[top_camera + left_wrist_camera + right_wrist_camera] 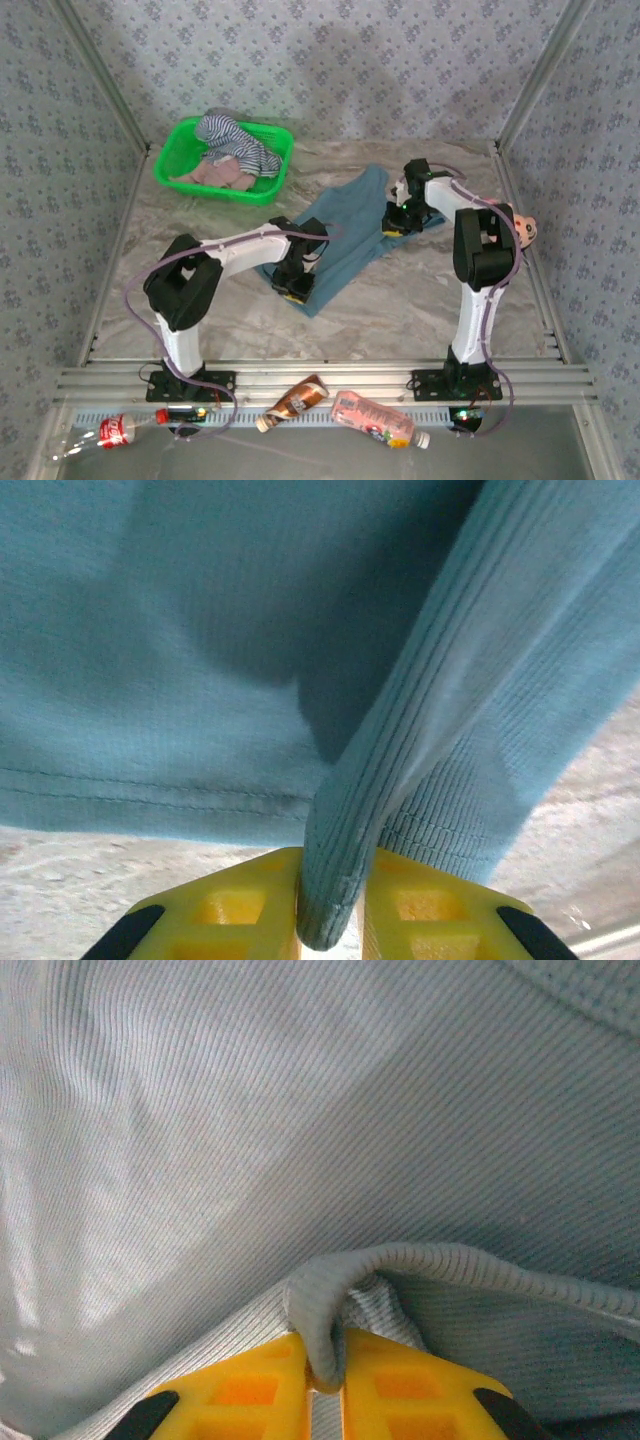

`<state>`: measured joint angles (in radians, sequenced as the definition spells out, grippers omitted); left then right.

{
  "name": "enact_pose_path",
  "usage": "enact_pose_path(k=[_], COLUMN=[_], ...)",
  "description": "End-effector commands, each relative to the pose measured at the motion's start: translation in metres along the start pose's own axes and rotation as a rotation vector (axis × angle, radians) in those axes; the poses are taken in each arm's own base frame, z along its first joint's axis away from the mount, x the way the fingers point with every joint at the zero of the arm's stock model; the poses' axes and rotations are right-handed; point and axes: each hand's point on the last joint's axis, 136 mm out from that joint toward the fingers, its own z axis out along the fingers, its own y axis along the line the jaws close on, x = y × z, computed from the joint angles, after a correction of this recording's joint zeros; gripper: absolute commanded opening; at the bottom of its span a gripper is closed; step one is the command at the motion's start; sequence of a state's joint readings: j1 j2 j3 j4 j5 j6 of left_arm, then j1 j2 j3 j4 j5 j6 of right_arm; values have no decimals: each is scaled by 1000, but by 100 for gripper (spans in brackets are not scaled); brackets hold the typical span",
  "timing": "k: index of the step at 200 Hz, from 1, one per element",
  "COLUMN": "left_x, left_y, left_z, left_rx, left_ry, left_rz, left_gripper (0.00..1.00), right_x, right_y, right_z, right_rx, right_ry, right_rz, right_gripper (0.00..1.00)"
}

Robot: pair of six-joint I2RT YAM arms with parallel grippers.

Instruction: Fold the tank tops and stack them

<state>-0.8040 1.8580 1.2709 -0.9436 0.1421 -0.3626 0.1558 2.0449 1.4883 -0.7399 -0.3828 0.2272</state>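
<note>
The teal-blue tank top [350, 225] lies spread on the marble table, running from back right to front left. My left gripper [295, 285] sits at its near-left corner, and in the left wrist view its yellow fingers [240, 905] pinch a ribbed fold of the teal top [200, 680]. My right gripper [397, 222] is at the far-right edge, and its jaws [325, 1355] clamp a rolled hem of the same top [300, 1110]. The navy-and-white striped top [235, 140] and the dusty pink top [215, 175] lie crumpled in the green basket [175, 150].
The basket stands at the back left. A pink plush toy [527, 230] rests against the right wall behind the right arm. A brown bottle [295, 400], a pink bottle [375, 420] and a cola bottle [105, 432] lie below the table's front rail.
</note>
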Motion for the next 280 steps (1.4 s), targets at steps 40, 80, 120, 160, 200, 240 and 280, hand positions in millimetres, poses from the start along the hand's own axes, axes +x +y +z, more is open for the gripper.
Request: enact_pose_path(k=[40,80,120,160,200,240,280], left_x=[-22,-24,-22,-21,-23,-22,-17], left_y=[29,34,29,17,-39,-61,-41], left_z=[-8,-12,-30,-51,-45,-9,7], left_rx=[-155,-189,-174,-116,35,82,18], left_ry=[-49,-39,-45,-99,-129,-104,-70], left_rz=[-42,-63,-139,-277,-254,-212,-187], left_gripper=[25,30,40,47,50,49,44], right_x=[-24,-36,-48,-47,-27,1,13], right_y=[1,4,12,7,-14,-32,-22], right_z=[6,8,5,-9,-42,-55,-40], right_rx=[-26,-68,-157,-184,-129,-121,-178], right_ry=[-60,-97,-145,-161,-186,-186,-142], right_rz=[24,18,42,67,69,99,102], right_gripper=[25,25,27,29,39,39,30])
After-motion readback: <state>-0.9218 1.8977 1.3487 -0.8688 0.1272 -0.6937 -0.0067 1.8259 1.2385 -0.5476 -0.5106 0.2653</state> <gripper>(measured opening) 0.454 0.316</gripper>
